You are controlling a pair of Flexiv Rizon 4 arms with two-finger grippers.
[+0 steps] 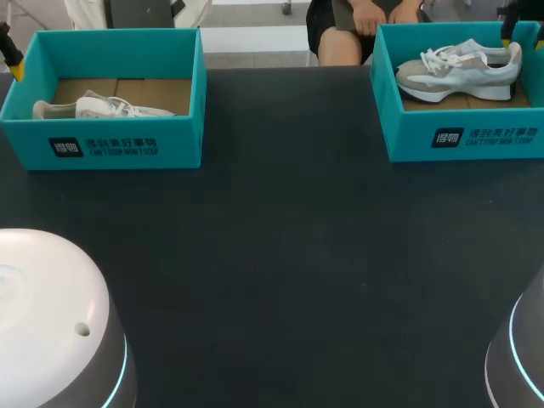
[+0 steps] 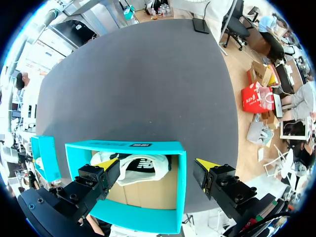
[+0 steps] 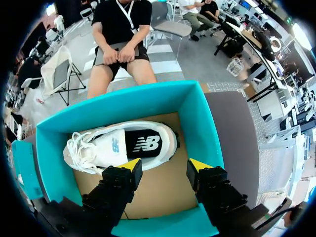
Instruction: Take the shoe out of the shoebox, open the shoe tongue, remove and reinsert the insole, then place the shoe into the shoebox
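The rounded white bases of the left arm point(image 1: 51, 323) and right arm point(image 1: 523, 357) are seen closest, at the near edge of the dark table point(image 1: 280, 255). Two teal boxes are set at the far corners, well apart, presumably so that each arm is given its own.

The left gripper point(image 2: 157, 165) is held above the left box point(image 2: 133, 144) with its fingers spread wide and nothing between them. The left shoe point(image 2: 140, 168) lies below on the cardboard floor, towards the wall nearest the table's middle.

The right gripper point(image 3: 164, 165) is likewise released and empty, poised over the right box point(image 3: 123, 101). The right shoe point(image 3: 123, 145) lies ahead of its fingers, near the far wall, with the laces to one side and the dark insole point(image 3: 145, 144) turned up towards the wrist.

Both shoes are judged not yet taken out. The parted fingers and the stance overhead are probably meant for a straight descent onto a shoe, clear of the box walls.
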